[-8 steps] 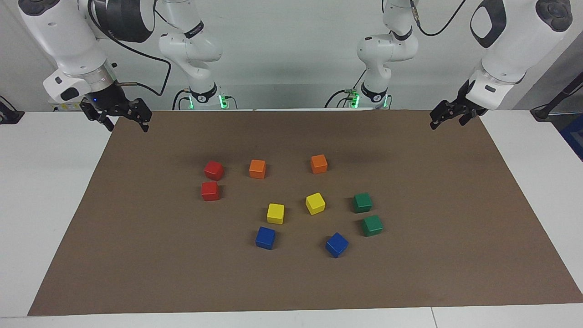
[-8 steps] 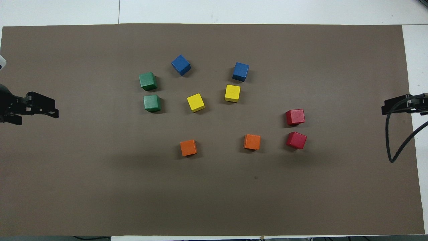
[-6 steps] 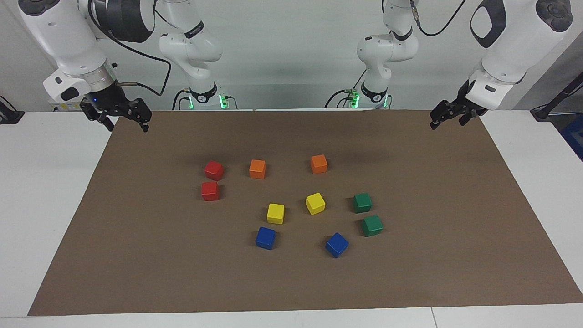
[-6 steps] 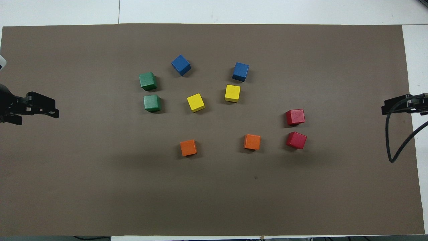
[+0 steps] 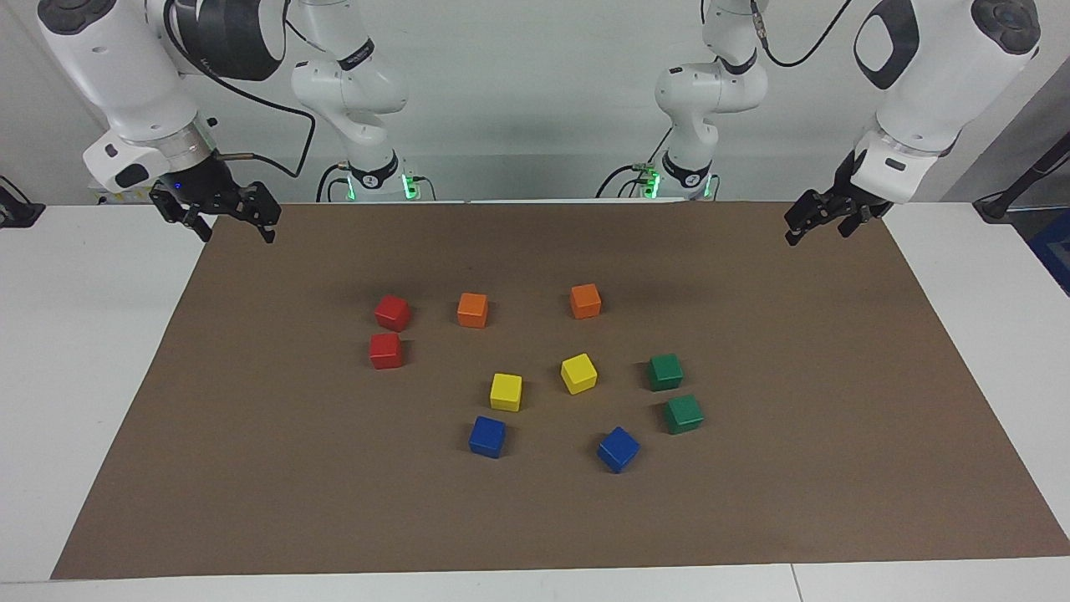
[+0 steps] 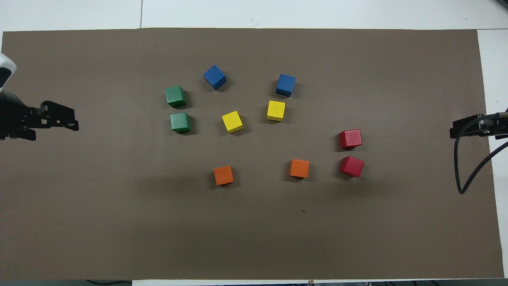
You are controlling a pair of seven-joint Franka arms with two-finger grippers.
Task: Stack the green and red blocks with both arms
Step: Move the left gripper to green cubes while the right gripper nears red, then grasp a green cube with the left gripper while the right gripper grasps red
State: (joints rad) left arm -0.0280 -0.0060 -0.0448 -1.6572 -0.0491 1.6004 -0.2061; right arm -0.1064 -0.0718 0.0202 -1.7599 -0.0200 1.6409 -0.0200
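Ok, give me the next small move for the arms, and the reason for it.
Probably bring the left end effector in over the two green blocks, which lie toward its end of the mat. Nothing is stacked yet: the green blocks and the two red blocks all sit singly, and both end effectors are open, holding nothing, at the mat's edges. The right end effector could likewise head for the red pair.
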